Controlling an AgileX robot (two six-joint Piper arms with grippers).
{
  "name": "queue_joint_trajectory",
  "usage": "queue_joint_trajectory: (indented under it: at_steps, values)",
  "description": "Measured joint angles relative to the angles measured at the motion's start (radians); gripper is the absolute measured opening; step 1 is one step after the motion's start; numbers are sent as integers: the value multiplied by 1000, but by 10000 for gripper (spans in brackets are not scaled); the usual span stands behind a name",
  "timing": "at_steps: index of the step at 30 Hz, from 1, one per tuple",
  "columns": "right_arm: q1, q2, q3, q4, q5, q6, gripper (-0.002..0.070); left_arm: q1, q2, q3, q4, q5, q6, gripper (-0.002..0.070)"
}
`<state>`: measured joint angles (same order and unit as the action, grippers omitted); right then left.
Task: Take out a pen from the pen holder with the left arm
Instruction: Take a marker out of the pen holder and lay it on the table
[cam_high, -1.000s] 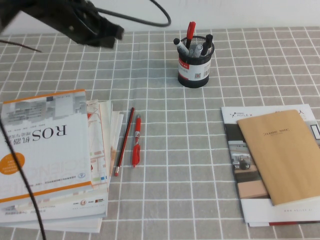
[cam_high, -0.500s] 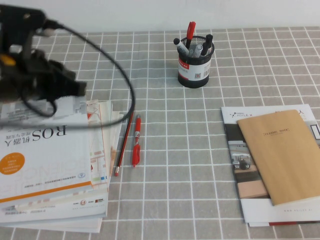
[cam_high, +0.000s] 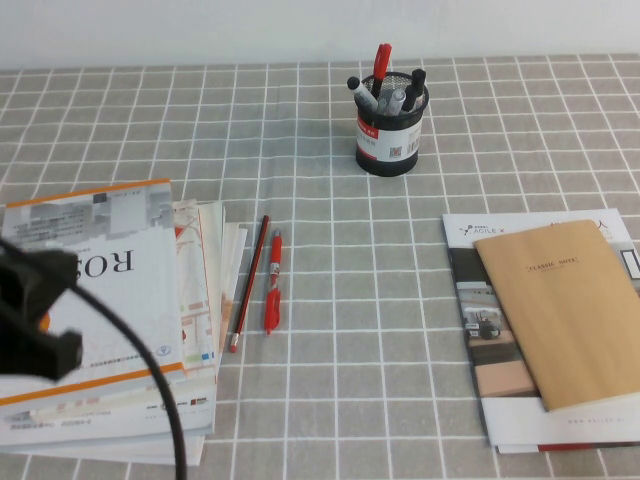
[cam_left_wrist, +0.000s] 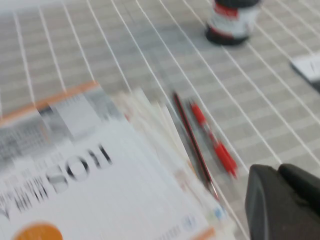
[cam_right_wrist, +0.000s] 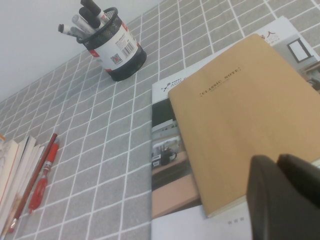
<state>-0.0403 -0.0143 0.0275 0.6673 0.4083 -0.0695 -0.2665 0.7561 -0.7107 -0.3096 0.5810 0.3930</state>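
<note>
The black mesh pen holder (cam_high: 391, 135) stands at the back of the table with several pens upright in it. It also shows in the left wrist view (cam_left_wrist: 232, 22) and the right wrist view (cam_right_wrist: 117, 50). A red pen (cam_high: 272, 283) lies flat on the cloth beside a red pencil (cam_high: 249, 283), just right of the book stack. My left gripper (cam_high: 38, 318) hangs over the near left of the books, far from the holder. In its wrist view the left gripper (cam_left_wrist: 286, 197) is shut and empty. My right gripper (cam_right_wrist: 283, 192) is shut, short of the brown notebook, out of the high view.
A stack of books (cam_high: 110, 290) with a white "ROS" cover fills the near left. A brown notebook (cam_high: 565, 305) lies on a magazine (cam_high: 470, 300) at the near right. Grey checked cloth (cam_high: 350, 380) covers the table.
The left arm has swept from the far left of the table back toward the near left, over the books, with nothing in its gripper. The pens and holder have not moved.
</note>
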Motion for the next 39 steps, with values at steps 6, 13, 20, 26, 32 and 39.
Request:
queue_joint_trajectory:
  at_steps: [6,13,20,26,32,39]
  values:
    - [0,0,0,0,0,0,-13,0,-24,5,-9,176,-7,0]
    - [0,0,0,0,0,0,-13,0,-12,5,-24,226,-10,0]
    - [0,0,0,2,0,0,-13,0,-84,87,43,142,-11,0]
    - [0,0,0,2,0,0,-13,0,-334,279,105,-49,-15,0]
    - [0,0,0,2,0,0,-13,3,-594,559,270,-267,-173,0]
    - [0,0,0,4,0,0,-13,117,-763,717,317,-315,-266,0]
